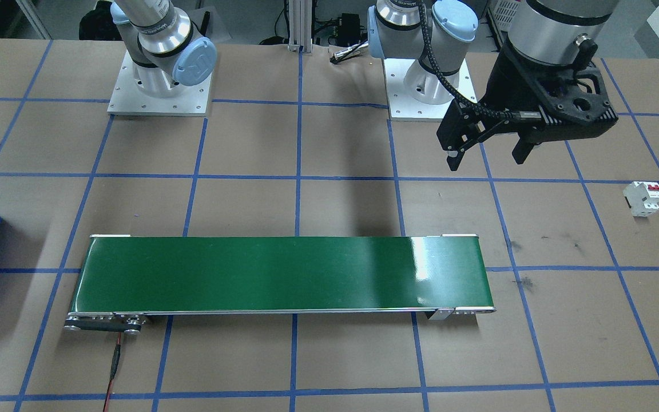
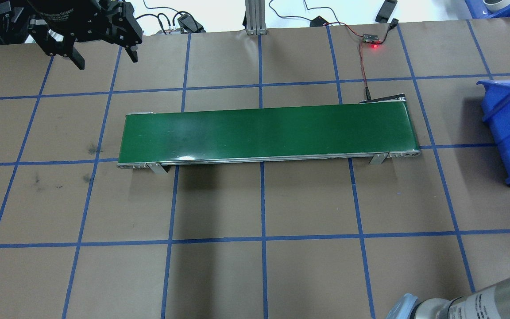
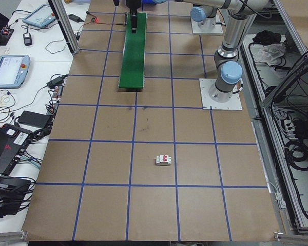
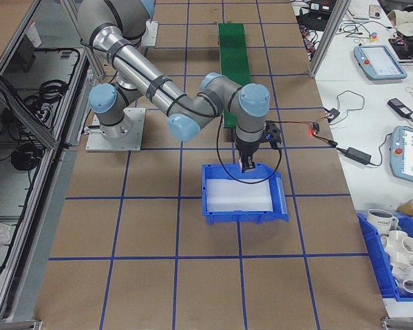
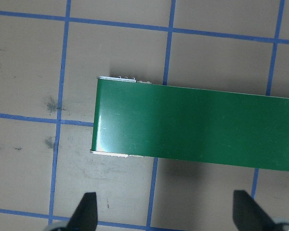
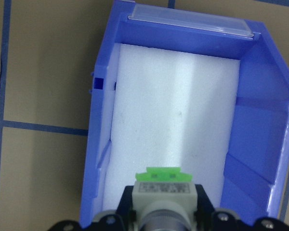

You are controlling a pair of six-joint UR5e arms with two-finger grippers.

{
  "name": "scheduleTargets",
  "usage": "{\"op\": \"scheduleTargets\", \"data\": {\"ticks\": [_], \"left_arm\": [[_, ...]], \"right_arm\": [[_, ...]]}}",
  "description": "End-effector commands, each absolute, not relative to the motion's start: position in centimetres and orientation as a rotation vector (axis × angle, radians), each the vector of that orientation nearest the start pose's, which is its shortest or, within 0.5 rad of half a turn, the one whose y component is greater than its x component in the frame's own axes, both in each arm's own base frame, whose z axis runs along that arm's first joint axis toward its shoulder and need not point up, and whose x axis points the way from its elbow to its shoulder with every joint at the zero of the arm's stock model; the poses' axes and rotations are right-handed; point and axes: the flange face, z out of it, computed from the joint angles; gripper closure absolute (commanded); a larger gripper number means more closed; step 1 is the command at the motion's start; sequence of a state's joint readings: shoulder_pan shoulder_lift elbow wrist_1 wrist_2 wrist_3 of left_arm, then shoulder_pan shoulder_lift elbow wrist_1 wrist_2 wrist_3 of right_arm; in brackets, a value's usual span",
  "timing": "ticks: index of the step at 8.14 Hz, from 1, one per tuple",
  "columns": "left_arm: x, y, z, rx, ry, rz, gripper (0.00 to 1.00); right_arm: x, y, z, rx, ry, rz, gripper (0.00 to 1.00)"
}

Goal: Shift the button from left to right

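I see my right tool (image 6: 161,222) clamped on the button (image 6: 162,192), green cap forward, hanging over the blue bin (image 6: 267,120) and its white foam liner (image 6: 173,115). My left tool (image 1: 489,157) hovers with fingers apart above the desk (image 1: 329,143), near the green conveyor (image 1: 284,273). A breaker (image 1: 643,198) lies well apart.

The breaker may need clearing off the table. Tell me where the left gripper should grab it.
Come straight down from above with the left gripper, which is open, and close on the circuit breaker across its flat white side faces, low on the body. It appears to lie with the red switches up, so keep clear of those levers; the flat sides should give parallel, steady contact.
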State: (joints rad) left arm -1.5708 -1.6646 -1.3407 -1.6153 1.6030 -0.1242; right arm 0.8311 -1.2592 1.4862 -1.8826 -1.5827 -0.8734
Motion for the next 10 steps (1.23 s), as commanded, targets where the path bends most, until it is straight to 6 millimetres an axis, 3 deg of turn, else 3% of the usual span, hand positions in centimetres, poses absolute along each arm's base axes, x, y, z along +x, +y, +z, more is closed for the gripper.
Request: {"op": "scheduleTargets", "data": {"ticks": [1,3,4,9,10], "left_arm": [[-13.0,-53.7,54.8,-0.195,3.106,-0.144,0.00],[-13.0,-53.7,54.9,-0.198,3.106,-0.146,0.00],[-13.0,-53.7,54.9,-0.196,3.106,-0.146,0.00],[-13.0,-53.5,54.8,-0.193,3.104,-0.144,0.00],[-13.0,-53.3,54.6,-0.193,3.104,-0.137,0.00]], "right_arm": [[-35.7,-55.4,34.6,-0.241,3.164,-0.137,1.00],[-36.9,-56.0,30.3,-0.198,3.122,-0.078,1.00],[-36.9,-55.8,29.4,-0.114,3.123,-0.045,1.00],[-37.7,-56.4,23.6,-0.099,3.096,0.028,0.98],[-37.8,-56.4,23.4,-0.097,3.095,0.033,0.95]]}}
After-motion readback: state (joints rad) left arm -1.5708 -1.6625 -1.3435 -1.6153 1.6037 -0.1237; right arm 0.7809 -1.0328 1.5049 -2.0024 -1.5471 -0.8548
